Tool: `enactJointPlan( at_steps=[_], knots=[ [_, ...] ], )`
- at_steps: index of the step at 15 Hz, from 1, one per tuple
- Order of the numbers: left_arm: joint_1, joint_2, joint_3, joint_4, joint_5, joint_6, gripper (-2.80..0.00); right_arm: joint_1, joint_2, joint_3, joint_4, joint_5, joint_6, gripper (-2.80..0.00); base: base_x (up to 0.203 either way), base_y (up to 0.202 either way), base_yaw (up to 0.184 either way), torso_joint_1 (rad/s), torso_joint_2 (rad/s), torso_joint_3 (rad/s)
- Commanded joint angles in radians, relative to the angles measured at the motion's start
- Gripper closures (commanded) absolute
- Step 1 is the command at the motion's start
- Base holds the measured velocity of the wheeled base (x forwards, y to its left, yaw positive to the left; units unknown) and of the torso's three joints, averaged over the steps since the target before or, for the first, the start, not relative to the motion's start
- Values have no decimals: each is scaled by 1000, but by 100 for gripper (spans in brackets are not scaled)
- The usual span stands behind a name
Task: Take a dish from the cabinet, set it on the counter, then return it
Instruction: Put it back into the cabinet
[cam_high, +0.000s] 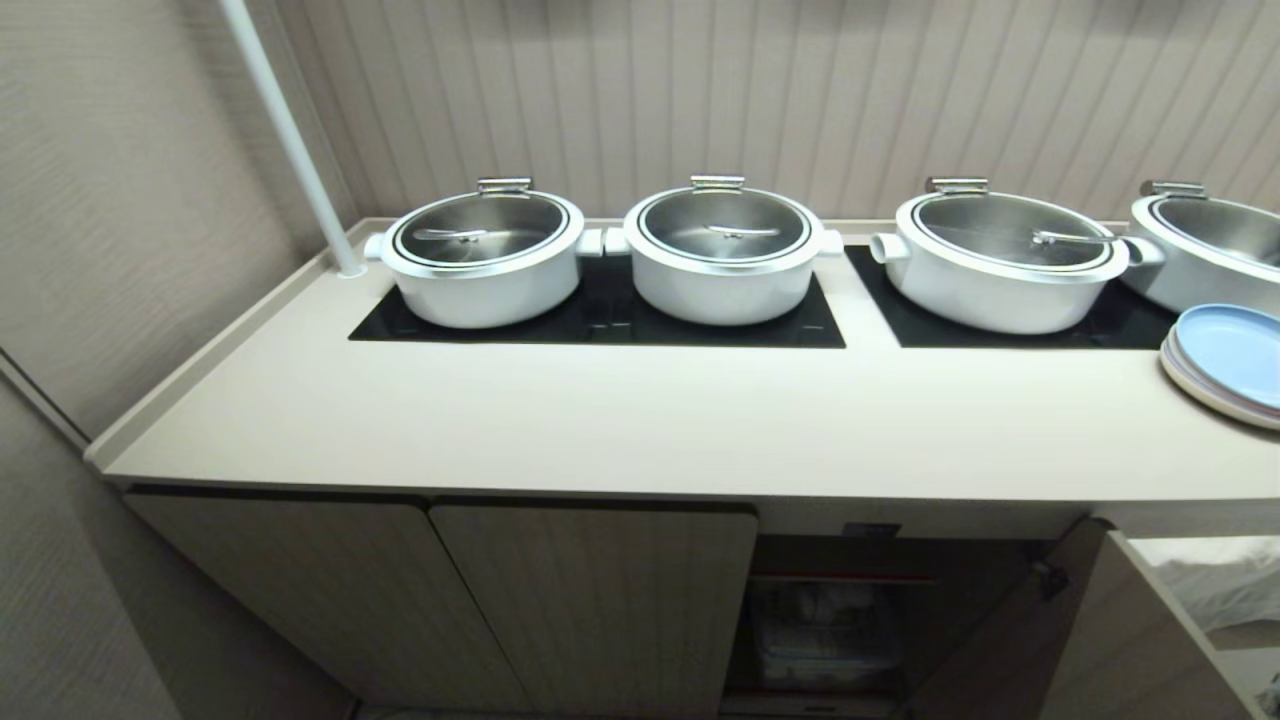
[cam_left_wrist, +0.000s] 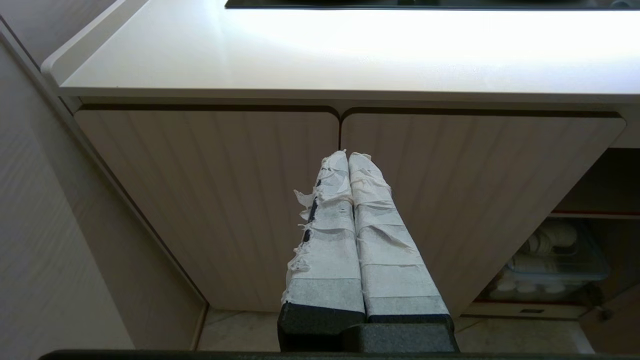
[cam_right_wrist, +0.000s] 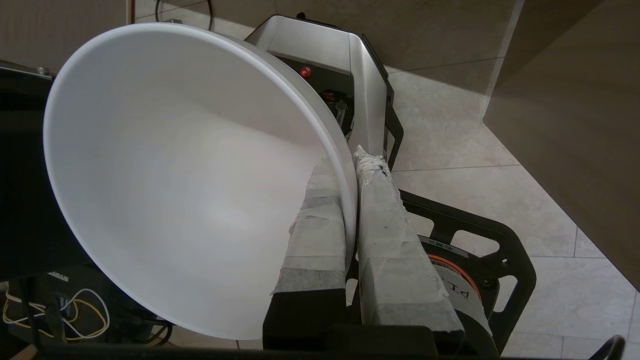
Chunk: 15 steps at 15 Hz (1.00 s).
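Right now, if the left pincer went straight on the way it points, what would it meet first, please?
Most likely the closed cabinet doors: the shut left pincer points near their centre seam, just below the counter edge. Depth is unclear.

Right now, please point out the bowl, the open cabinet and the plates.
bowl (cam_right_wrist: 175, 175), right wrist view, inner wall.
open cabinet (cam_high: 850, 578), head view, red shelf edge.
plates (cam_high: 1235, 350), head view, top blue plate.
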Motion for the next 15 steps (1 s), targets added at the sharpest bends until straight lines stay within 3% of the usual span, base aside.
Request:
enactJointPlan(
  at_steps=[1,15],
  knots=[
    [0,0,1,0,0,0,0,0,-1,-1,3,1,1,0,0,0,0,-85,184,96],
    [0,0,1,0,0,0,0,-1,3,-6,3,0,-2,0,0,0,0,-133,290,152]
  ],
)
